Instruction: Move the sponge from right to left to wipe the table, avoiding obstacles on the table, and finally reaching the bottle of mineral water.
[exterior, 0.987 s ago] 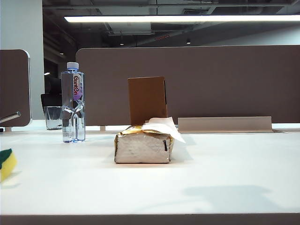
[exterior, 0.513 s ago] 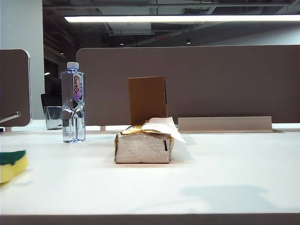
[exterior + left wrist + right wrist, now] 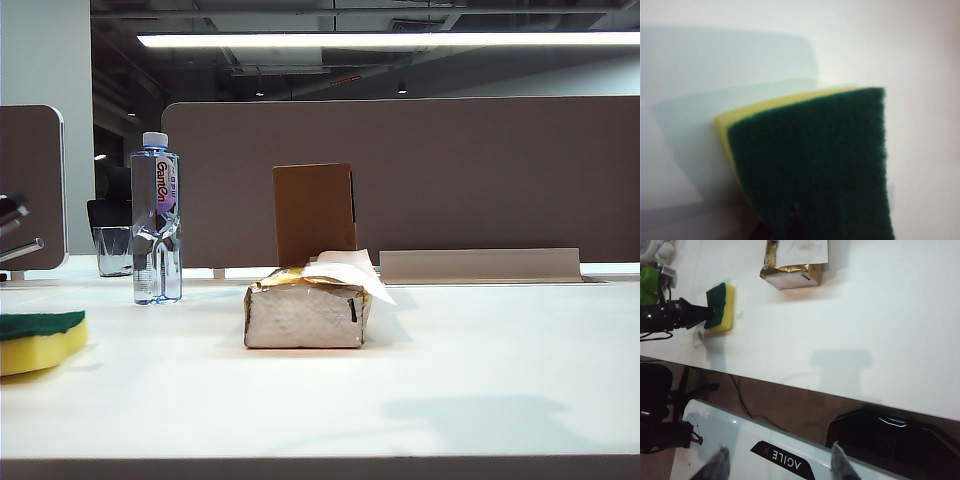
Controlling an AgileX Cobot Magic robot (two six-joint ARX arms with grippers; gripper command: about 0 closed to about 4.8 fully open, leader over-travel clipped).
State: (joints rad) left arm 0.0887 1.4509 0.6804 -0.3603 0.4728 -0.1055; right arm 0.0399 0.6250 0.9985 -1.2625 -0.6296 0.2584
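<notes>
The sponge has slid rightward, clamped in the left pincer; right pincer apart.

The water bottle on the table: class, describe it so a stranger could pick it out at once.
Start from the white table and look to its far left side, left of the brown cardboard box. There stands the bottle of mineral water, upright. Unlike the short glass tumbler just behind it, it is tall, white-capped and carries red lettering.
</notes>
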